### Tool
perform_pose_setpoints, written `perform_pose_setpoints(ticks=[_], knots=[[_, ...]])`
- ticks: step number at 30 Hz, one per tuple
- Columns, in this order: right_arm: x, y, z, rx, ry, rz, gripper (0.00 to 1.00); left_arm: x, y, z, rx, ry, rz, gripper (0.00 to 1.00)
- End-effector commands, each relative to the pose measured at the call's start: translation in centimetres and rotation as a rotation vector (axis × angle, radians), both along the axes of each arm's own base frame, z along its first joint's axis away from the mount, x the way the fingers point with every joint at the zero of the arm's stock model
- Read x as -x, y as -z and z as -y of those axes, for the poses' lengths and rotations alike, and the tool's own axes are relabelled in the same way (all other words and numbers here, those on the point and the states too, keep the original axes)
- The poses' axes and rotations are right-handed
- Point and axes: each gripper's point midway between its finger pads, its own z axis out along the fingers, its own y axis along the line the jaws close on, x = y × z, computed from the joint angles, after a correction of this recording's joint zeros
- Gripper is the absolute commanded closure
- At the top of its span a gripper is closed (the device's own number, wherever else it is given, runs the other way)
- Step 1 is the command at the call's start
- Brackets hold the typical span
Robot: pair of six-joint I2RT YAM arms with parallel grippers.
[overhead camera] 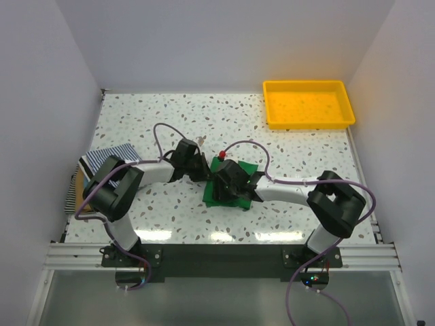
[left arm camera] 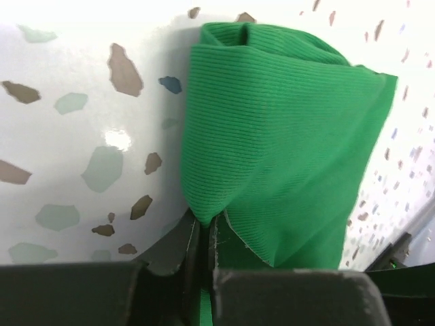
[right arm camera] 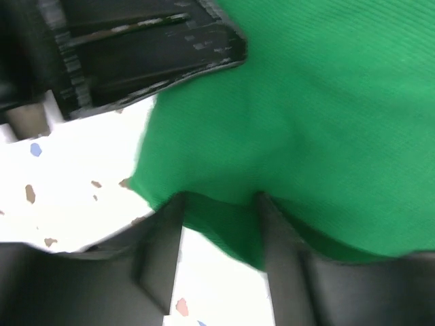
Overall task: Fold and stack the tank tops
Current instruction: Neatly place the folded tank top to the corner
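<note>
The left gripper [left arm camera: 204,234] has its fingers pressed together on the left edge of the green tank top [left arm camera: 285,136], which is bunched over the speckled table [overhead camera: 170,122]. The right gripper [right arm camera: 221,224] has its fingers apart with green cloth between them; whether they grip is unclear. Both meet mid-table. A striped tank top [overhead camera: 112,157] lies at the left edge and a yellow tray [overhead camera: 309,125] sits far right. That thin pinch looks likely to slip, which would collapse the fold.
</note>
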Motion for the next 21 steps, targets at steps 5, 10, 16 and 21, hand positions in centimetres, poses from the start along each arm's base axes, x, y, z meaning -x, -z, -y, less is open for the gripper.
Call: perform_pose_setpoints(ticks=[5,10,16,21], knots=[[-0.6,-5.5,0.6,0.049,-0.047,0.071,0.36,-0.7,1.5,-8.2,-0.522,-0.111,-0.036,1.0],[-1.7,-9.6,0.6,0.034,-0.062,0.158,0.33,-2.7,-1.9,-11.4,-0.635,-0.197,-0.008,1.0],[-1.8,-11.5,-1.1,-0.024,-0.118,0.17,0.33,-4.9,-4.8,-15.3,-0.703,-0.3,-0.014,1.0],[-1.8,-11.4,-1.8,-0.033,-0.147,0.168,0.34,-6.2,-7.6,-17.0,-0.719,-0.354,-0.01,1.0]])
